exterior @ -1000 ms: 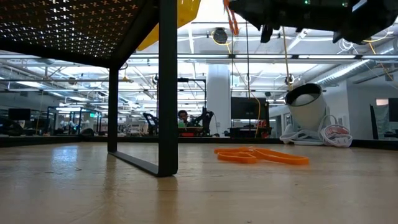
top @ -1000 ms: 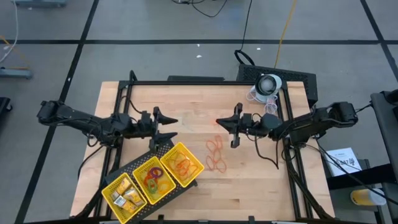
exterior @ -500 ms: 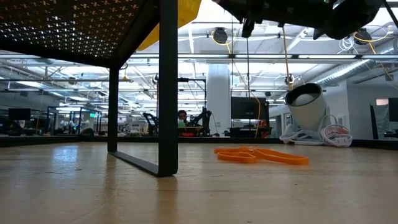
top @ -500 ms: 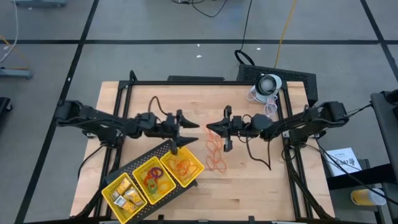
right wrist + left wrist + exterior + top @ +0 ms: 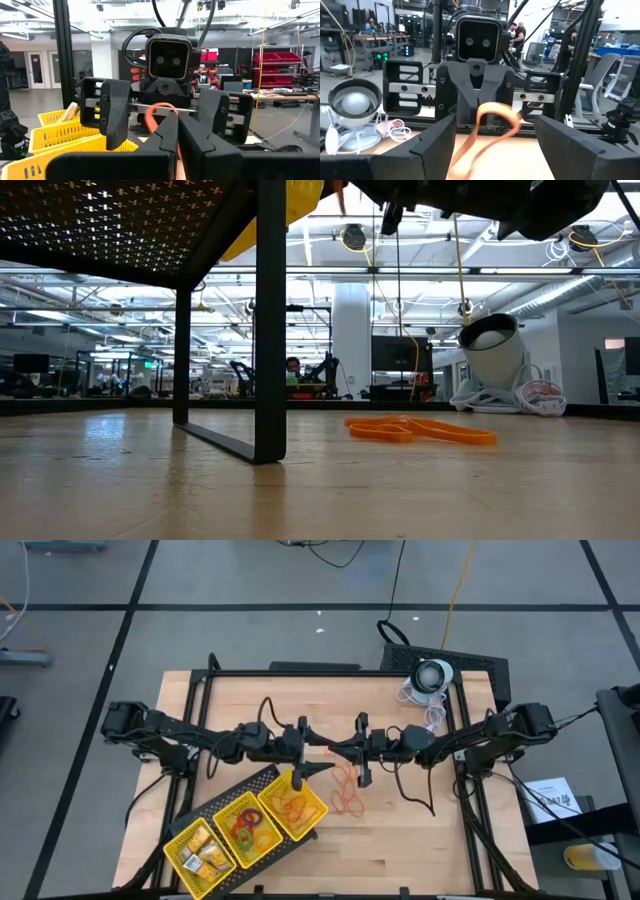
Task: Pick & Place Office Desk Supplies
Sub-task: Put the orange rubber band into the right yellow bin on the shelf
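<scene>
Two arms over the table, one gripper each: left gripper [image 5: 318,753], right gripper [image 5: 345,750]. One orange rubber band [image 5: 161,116] pinched between the right gripper's closed fingers; left fingers spread. Three yellow baskets: one of yellow-gold blocky pieces [image 5: 203,854], one of coloured rings [image 5: 249,828], one of orange loops [image 5: 292,804]; contents too small and tangled to count. One cluster of loose rubber bands [image 5: 348,802] on the wood, overlapping, number unclear. One white lamp-like fixture [image 5: 432,674].

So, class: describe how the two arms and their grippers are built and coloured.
Both arms are dark, slim and jointed, with black cables looping beside them. The left gripper and right gripper each have two black wedge-shaped fingers below a boxy wrist camera block.
</scene>
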Robot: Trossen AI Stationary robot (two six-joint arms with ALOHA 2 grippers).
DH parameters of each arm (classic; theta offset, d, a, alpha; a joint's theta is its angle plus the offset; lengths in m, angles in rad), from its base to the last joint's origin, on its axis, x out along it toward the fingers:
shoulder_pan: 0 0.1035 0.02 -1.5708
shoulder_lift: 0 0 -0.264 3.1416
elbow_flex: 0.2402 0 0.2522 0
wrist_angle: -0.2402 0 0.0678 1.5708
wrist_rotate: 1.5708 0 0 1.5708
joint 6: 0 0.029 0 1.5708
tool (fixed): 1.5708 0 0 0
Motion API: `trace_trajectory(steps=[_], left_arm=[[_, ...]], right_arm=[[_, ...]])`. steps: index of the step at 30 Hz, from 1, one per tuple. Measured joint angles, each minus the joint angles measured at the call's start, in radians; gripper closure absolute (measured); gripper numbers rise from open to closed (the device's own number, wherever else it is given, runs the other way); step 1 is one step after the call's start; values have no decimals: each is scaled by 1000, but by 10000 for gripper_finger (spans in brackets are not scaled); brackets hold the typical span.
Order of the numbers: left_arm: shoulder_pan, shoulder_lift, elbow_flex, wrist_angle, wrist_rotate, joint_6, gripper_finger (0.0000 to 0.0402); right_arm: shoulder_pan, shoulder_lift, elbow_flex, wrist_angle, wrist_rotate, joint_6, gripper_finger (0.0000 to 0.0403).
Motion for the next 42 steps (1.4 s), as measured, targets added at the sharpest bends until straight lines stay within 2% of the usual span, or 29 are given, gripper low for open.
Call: trace_trajectory(steps=[9, 12, 15, 22, 31, 37, 42], left_arm=[[0, 0, 0, 1, -1, 15, 129], [0, 0, 0, 0, 1, 21, 142], [0, 0, 0, 0, 2, 26, 169], [0, 0, 0, 0, 2, 27, 244], [0, 0, 0, 0, 4, 34, 315], [0, 0, 0, 0, 3, 44, 386], [0, 0, -2, -6, 17, 36, 391]], right_arm=[[0, 0, 0, 9, 0, -1, 403], [0, 0, 0, 37, -14, 0, 403], [0, 0, 0, 55, -50, -1, 403], [0, 0, 0, 48, -50, -1, 403], [0, 0, 0, 37, -50, 0, 403], [0, 0, 0, 29, -50, 0, 403], [0, -2, 0, 11, -52, -8, 397]])
